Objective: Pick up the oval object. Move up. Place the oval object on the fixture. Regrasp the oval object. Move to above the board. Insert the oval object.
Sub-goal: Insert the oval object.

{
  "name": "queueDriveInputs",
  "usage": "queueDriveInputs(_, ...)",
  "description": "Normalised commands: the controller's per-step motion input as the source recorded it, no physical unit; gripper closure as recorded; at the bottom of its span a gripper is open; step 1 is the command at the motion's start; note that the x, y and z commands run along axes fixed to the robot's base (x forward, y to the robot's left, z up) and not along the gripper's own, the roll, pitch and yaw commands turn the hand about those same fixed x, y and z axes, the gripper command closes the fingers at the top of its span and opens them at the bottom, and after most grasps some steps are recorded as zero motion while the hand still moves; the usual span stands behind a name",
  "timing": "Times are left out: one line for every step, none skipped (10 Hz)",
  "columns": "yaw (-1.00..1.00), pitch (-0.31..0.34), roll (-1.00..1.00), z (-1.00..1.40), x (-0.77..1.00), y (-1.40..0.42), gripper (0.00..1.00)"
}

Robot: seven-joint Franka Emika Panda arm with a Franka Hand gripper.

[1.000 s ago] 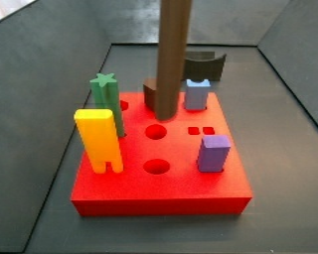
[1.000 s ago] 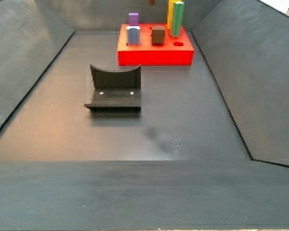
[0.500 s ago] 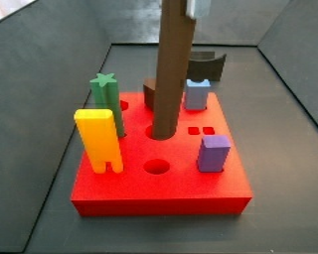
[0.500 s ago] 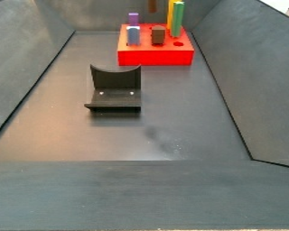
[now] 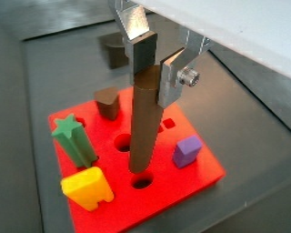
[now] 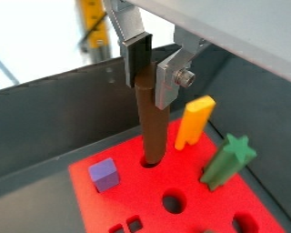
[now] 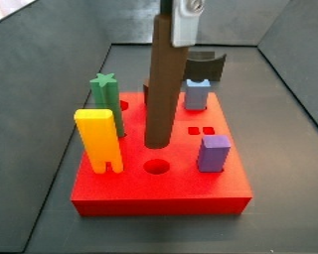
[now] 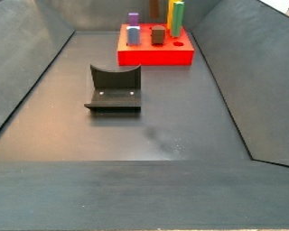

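Oval rod (image 5: 142, 109), long, slim and dark brown, stands upright over the red board (image 5: 203, 177), its top end clamped between the two silver fingers (image 5: 139, 36) of the gripper (image 5: 155, 55). In both wrist views the dark pads press on opposite sides of the rod's top. Its lower end hangs just above a round hole in the board (image 6: 145, 162), seen clearly in a wrist view; in a side view the rod (image 7: 165, 84) hangs above the middle of the board (image 7: 162, 193), with the gripper (image 7: 186, 20) at the upper edge.

Around the rod on the board stand other pieces: a yellow peg (image 7: 96, 139) near the front left corner, a green star-topped peg (image 7: 104, 96) behind it, a purple block (image 7: 214, 153) to the right, a light blue block (image 7: 198, 94) further back, and a short brown peg (image 5: 106, 103).

Two tiny square holes (image 7: 201, 130) lie just right of the rod. An empty round hole (image 7: 156, 166) sits in front.

Well apart from the board, the dark fixture (image 8: 115, 90) stands on the grey floor (image 8: 147, 135), its notched top bare.
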Motion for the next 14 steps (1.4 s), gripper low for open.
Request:
queueDriveInputs(-1.0,0.0,0.0,-0.35,0.0,0.0,1.0)
queueDriveInputs(-1.0,0.0,-0.02,-0.35,0.0,-0.02,1.0)
queueDriveInputs(-0.92,-0.041,-0.09,-0.25,0.09,-0.05,1.0)
queueDriveInputs(-0.74,-0.071,-0.1,-0.22,0.25,-0.1,1.0)
queueDriveInputs(-0.41,-0.056,-0.02,-0.15,0.2,-0.21,1.0)
queueDriveInputs(-0.21,-0.074,0.0,-0.14,0.15,-0.12,1.0)
queueDriveInputs(-0.16,-0.03,0.0,-0.15,0.08,-0.03,1.0)
queueDriveInputs(-0.1,0.0,0.09,-0.04,0.0,-0.02,1.0)
queueDriveInputs(-0.02,0.02,0.09,0.0,0.0,-0.05,1.0)
queueDriveInputs(0.0,-0.07,0.14,-0.06,0.0,-0.12,1.0)
queueDriveInputs(0.0,-0.09,0.13,0.0,-0.01,-0.11,1.0)
queueDriveInputs(0.0,-0.073,0.01,-0.03,-0.03,-0.01,1.0)
queueDriveInputs(0.0,-0.061,0.04,-0.07,-0.03,0.0,1.0)
queueDriveInputs(-0.02,-0.189,0.08,-0.13,-0.13,-0.06,1.0)
